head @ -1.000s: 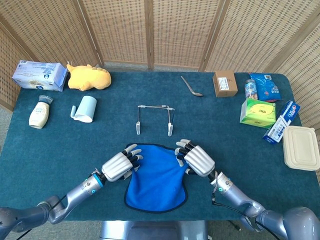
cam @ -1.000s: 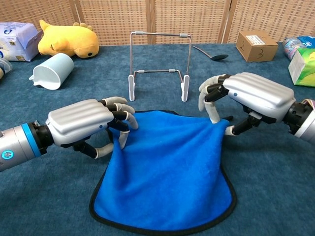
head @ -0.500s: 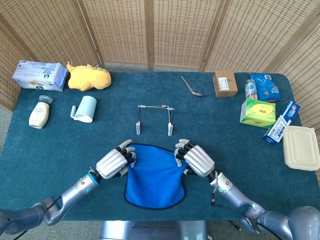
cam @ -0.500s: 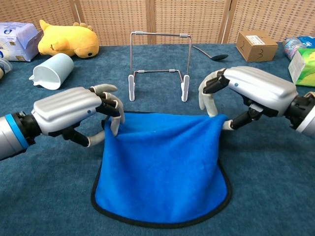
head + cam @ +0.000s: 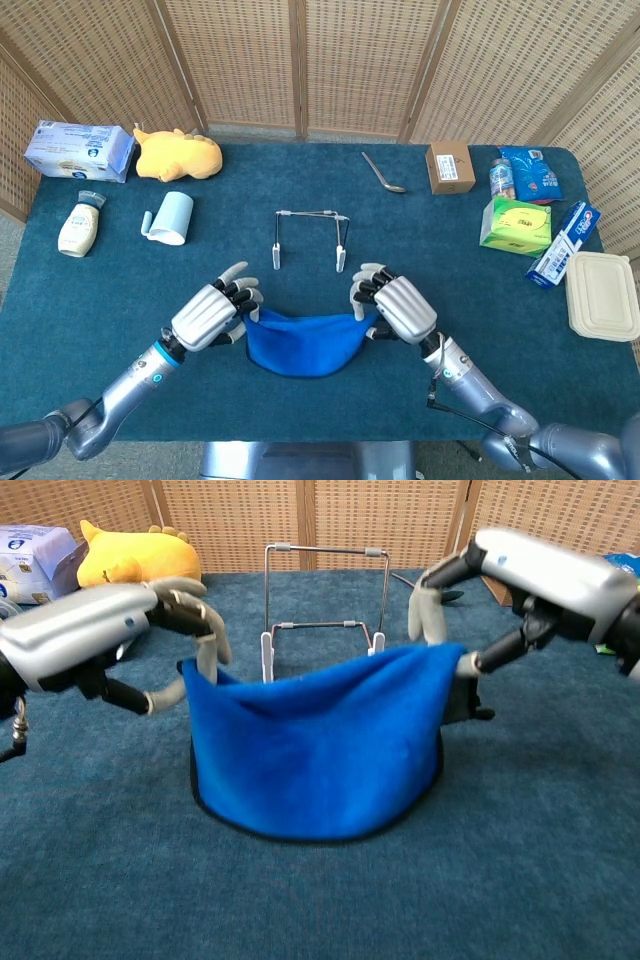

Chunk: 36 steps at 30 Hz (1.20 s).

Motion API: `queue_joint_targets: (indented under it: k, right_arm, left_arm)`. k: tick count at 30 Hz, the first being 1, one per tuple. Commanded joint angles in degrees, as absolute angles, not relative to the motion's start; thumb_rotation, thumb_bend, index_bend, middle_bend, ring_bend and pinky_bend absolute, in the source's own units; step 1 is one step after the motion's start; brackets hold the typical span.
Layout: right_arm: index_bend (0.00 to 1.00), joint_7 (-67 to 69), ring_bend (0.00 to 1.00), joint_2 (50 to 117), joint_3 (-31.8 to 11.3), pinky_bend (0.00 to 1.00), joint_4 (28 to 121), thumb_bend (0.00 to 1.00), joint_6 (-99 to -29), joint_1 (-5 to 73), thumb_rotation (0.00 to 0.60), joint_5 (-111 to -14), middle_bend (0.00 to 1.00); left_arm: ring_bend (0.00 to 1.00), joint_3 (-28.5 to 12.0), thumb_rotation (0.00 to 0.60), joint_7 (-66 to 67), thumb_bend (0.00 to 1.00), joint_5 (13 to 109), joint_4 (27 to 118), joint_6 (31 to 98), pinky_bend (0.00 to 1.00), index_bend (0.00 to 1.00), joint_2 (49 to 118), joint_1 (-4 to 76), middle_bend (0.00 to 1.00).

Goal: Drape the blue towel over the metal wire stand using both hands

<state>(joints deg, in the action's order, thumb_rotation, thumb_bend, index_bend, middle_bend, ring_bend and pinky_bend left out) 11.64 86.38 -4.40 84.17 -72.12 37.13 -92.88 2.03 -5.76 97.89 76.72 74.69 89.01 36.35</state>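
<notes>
I hold the blue towel [image 5: 318,750] up in the air with both hands. My left hand [image 5: 95,640] pinches one top corner, and my right hand [image 5: 530,580] pinches the other top corner. The towel hangs down between them like a little hammock — its top edge dips in the middle, and its bottom edge with the dark trim hangs low, close to the surface [image 5: 520,860]. I cannot tell if it touches.

The metal wire stand [image 5: 308,238] is upright just behind the towel, not touching it. In the chest view the towel hides its lower part, but its top bar shows above the cloth.

Far back on my left I see a yellow plush toy [image 5: 178,154], a light blue cup [image 5: 170,218] lying on its side, a small bottle [image 5: 79,225] and a pack of wipes [image 5: 78,150]. On my right there is a spoon [image 5: 382,172], a brown box [image 5: 449,167] and a green tissue box [image 5: 516,225] — all well apart from my hands.
</notes>
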Motion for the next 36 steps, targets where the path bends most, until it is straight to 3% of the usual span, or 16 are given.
queue_joint_targets:
  k: [1, 16, 36]
  right_arm:
    - [1.0, 10.2, 0.3, 82.4, -7.8, 0.23, 90.1, 0.41, -70.2, 38.2, 0.6, -89.8, 0.5]
    - [1.0, 6.7, 0.31, 73.5, -20.9, 0.23, 100.0, 0.41, -61.3, 44.1, 0.6, -74.3, 0.5]
    - [1.0, 5.3, 0.31, 70.6, -27.8, 0.23, 94.8, 0.41, -52.9, 51.0, 0.6, -60.5, 0.5]
  left_arm:
    - [0.25, -0.5, 0.6, -6.0, 0.59, 96.1, 82.1, 75.1, 0.07, 0.79, 85.1, 36.6, 0.4]
    - [0.25, -11.8, 0.6, -9.8, 0.58, 83.8, 93.7, 69.4, 0.08, 0.79, 75.5, 39.8, 0.4]
    - [0.25, -20.5, 0.6, -11.6, 0.58, 71.6, 90.6, 61.9, 0.07, 0.79, 77.1, 45.7, 0.4]
